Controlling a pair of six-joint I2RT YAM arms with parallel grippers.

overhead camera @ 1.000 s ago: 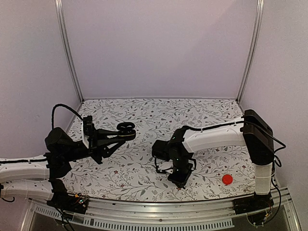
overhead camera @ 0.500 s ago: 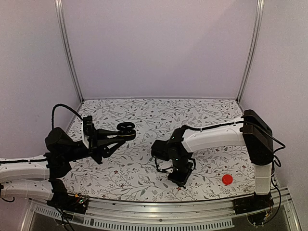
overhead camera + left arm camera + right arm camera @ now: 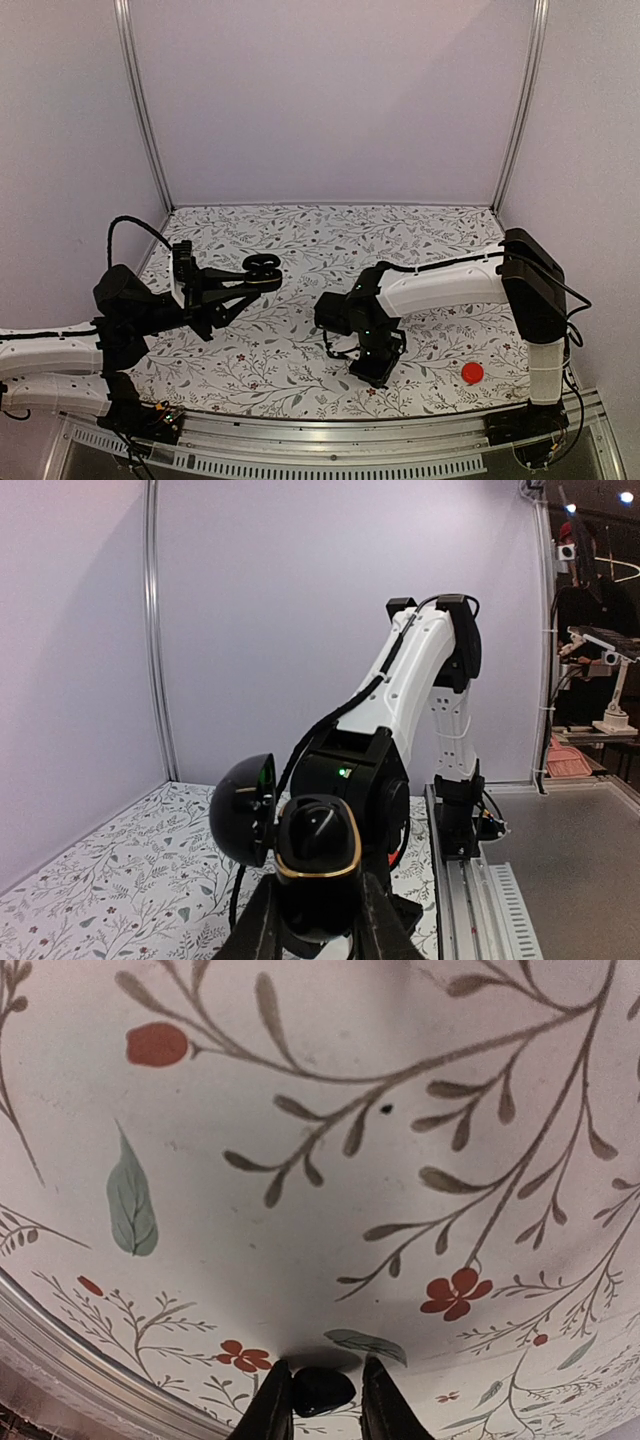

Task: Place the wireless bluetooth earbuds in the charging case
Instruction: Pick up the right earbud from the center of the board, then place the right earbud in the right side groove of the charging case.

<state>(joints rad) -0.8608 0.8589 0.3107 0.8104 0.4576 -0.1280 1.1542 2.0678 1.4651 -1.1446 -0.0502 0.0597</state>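
the left end effector [image 3: 322, 920] is closed on the charging case [image 3: 318, 865], its two fingers pinching the lower sides of the gold-rimmed round half. the case is open, and the other glossy black half stands hinged up just to the left of the fingers. it is held in the air, clear of the counter [image 3: 300, 1160]. beyond the case, straight ahead of this end effector, stands the white right arm [image 3: 405, 695].

the right end effector [image 3: 325, 1380] points down at the floral counter, its fingers closing around a small glossy black earbud [image 3: 322, 1392] right between the tips. whether the earbud touches the counter cannot be told. a red disc [image 3: 472, 373] lies on the counter, well apart from this end effector, towards the right arm's base.
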